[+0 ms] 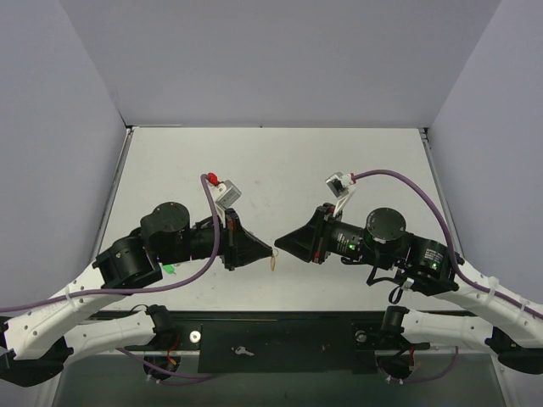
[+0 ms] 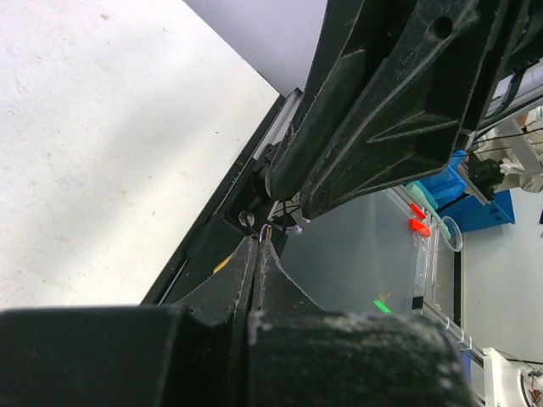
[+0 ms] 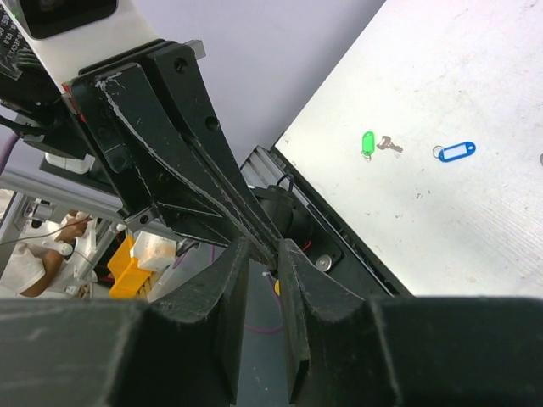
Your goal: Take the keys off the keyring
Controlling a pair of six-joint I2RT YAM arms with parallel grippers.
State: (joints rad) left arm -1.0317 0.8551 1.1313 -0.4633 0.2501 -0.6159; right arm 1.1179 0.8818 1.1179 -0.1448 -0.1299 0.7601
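The two grippers meet tip to tip above the table's near middle. My left gripper point(image 1: 271, 251) point(image 2: 257, 242) is shut on the thin metal ring point(image 2: 266, 229) of the keyring. Its yellow-orange tag point(image 1: 273, 262) point(image 3: 277, 287) hangs just below the tips. My right gripper point(image 1: 280, 242) point(image 3: 261, 250) faces it with its jaws a little apart and nothing clamped between them; the left fingertips reach into that gap. A tiny silver-grey thing shaped like a key point(image 1: 244, 349) lies on the black base bar point(image 1: 288, 339) between the arm bases, apart from both grippers.
A green tag point(image 3: 368, 142) point(image 1: 170, 270) and a loose silver key point(image 3: 390, 144) lie on the white table by the left arm. A blue tag point(image 3: 456, 151) lies beside them. Grey walls enclose the table on three sides.
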